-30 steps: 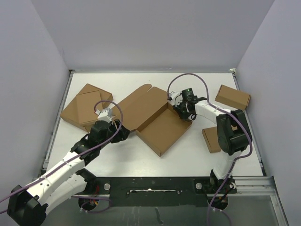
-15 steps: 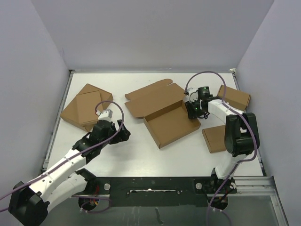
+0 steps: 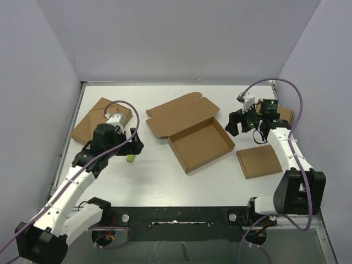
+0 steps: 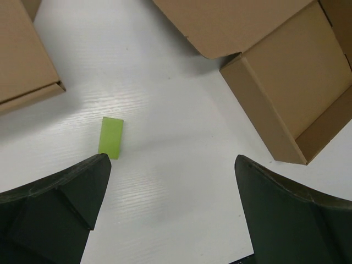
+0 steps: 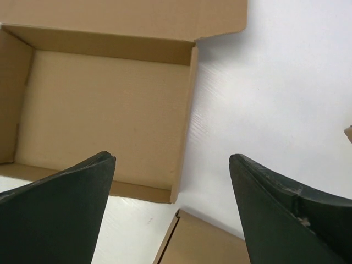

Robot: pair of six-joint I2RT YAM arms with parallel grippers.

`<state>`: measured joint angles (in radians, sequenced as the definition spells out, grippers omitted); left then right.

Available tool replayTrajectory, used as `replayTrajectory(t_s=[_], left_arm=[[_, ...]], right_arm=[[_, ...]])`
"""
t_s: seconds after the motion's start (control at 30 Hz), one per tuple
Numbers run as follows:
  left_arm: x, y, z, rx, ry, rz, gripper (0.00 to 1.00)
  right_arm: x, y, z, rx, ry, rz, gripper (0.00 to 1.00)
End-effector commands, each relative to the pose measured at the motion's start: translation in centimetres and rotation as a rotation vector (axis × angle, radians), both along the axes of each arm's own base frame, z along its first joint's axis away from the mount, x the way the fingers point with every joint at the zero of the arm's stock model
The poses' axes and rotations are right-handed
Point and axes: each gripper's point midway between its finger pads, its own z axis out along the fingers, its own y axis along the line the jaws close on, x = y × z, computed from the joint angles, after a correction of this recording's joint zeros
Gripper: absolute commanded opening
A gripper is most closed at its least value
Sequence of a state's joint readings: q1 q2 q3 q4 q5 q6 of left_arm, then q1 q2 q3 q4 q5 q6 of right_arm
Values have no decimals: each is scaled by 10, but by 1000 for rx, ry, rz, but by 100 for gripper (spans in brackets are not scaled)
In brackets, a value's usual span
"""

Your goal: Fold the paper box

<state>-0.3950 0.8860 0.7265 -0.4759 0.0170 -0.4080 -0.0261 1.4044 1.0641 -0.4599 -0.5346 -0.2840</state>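
left arm (image 3: 71, 190): comes up from the lower left of the overhead view, elbow bent, wrist tipped down at the table (image 3: 159, 181), left of centre
right arm (image 3: 292, 155): base at lower right, runs up the right side, wrist turned left toward centre
left gripper (image 4: 170, 160): jaws spread wide, nothing between them, bare table under them
green block (image 3: 131, 158): one, lying flat just beside the left gripper, apart from all cardboard
near flat box (image 3: 266, 161): one, closed, lower right of the tray, not touching it
paper box (image 3: 201, 144): one, centre of the overhead view, tray walls up, lid flap flat toward upper left; neither gripper touches it
right gripper (image 5: 171, 159): jaws wide apart, holding nothing, just off the tray's right edge
left pile (image 3: 102, 124): upper left, looks like two flat boxes overlapped, cannot tell for sure
far flat box (image 3: 276, 114): one, upper right, partly hidden by the right wrist
purple cables (image 3: 273, 80): one loop over each wrist
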Motion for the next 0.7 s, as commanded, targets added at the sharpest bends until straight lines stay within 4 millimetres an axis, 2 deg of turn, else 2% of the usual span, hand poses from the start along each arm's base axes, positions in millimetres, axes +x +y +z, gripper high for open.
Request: replayTrajectory(t_s=[0.0, 0.13, 0.27, 0.5, 0.67], left_arm=[[13, 4, 28, -8, -6, -104, 97], [25, 12, 33, -23, 32, -137, 95], [35, 24, 36, 8, 44, -171, 93], [45, 41, 21, 102, 41, -152, 93], [49, 45, 6, 119, 7, -130, 92]], right_arm=[[-16, 18, 46, 139, -172, 142, 90], [-33, 30, 58, 177, -232, 270, 97], [-44, 35, 66, 229, -180, 318, 99], [-50, 24, 62, 342, -165, 304, 99], [-48, 22, 62, 328, -169, 296, 99]])
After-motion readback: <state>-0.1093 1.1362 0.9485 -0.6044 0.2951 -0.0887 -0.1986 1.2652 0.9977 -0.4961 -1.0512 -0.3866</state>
